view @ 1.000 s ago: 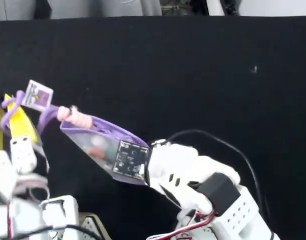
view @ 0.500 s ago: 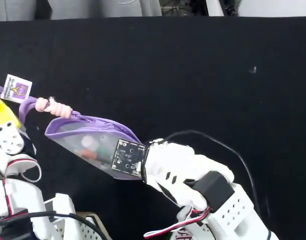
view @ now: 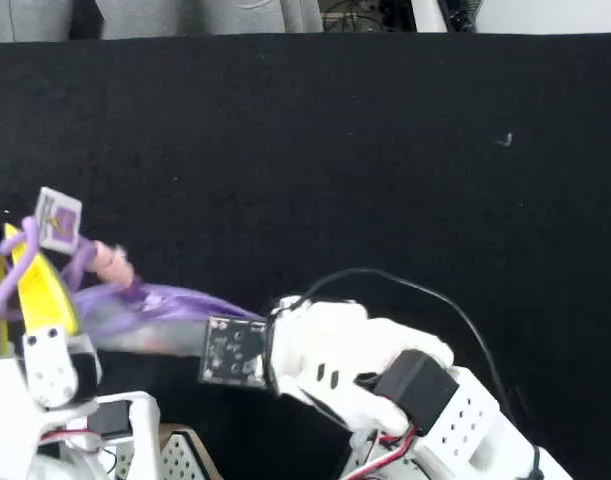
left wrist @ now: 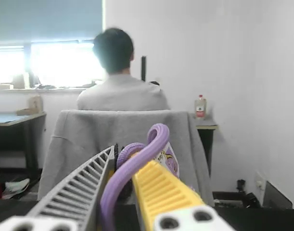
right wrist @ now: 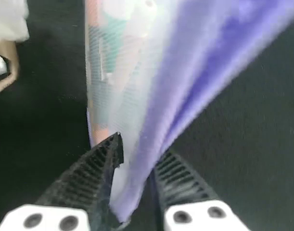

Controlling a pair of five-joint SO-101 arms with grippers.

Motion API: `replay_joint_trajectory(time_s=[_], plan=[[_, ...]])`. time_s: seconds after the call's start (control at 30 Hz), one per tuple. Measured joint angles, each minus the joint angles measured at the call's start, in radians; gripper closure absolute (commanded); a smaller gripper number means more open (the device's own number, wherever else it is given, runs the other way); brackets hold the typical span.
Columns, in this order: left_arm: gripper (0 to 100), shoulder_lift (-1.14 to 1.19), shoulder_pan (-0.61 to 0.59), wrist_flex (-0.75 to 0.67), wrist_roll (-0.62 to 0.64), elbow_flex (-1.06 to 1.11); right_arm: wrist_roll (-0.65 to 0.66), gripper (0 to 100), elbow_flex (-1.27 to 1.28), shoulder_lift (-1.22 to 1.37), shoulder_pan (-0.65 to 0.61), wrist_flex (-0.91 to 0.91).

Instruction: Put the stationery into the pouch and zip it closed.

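— Where is the pouch (view: 165,300)?
— Slung above the bench's (view: 385,150) near-left corner, long axis along the near edge, strap (left wrist: 154,139) end toward the left edge

— Who holds it?
— Left tool (left wrist: 125,161) pinched tight on the strap, right tool (right wrist: 137,154) clamped on the opposite end. Soft, light, likely to sag; seams look the surest grip

Left arm (view: 40,390) sits lower left in the high view. The left gripper (view: 13,290) points up-frame, its grey and yellow fingers (left wrist: 159,190) pinched tight on the purple cord (left wrist: 130,166). Right arm (view: 385,370) is at bottom centre, wrist aimed left and held low. The right gripper (right wrist: 134,185) is clamped on the pouch (right wrist: 151,72) edge, jaws nearly together.
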Motion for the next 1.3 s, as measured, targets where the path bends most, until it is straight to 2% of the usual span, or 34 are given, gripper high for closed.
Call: replay_joint_trajectory(time_s=[0.2, 0.43, 0.57, 0.7, 1.03, 1.2, 1.3], plan=[[97, 0.028, 0.055, 0.009, -0.011, 0.000, -0.040, 82.6, -0.061, 0.000, -0.009, 0.002], [97, 0.048, 0.052, 0.009, 0.061, 0.000, -0.043, 82.5, -0.100, 0.000, -0.011, -0.018], [97, 0.051, 0.058, 0.003, 0.095, 0.000, -0.049, 82.5, -0.100, 0.000, -0.092, -0.029], [97, 0.051, 0.126, -0.064, 0.097, 0.014, -0.068, 82.4, -0.106, 0.040, -0.138, -0.048], [97, 0.054, 0.166, -0.089, 0.097, 0.023, -0.269, 81.9, -0.227, 0.103, -0.144, -0.084], [97, 0.054, 0.172, -0.089, 0.097, 0.023, -0.390, 72.8, -0.226, 0.112, -0.155, -0.180], [97, 0.054, 0.172, -0.089, 0.129, 0.023, -0.431, 72.0, -0.181, 0.112, -0.184, -0.270]])
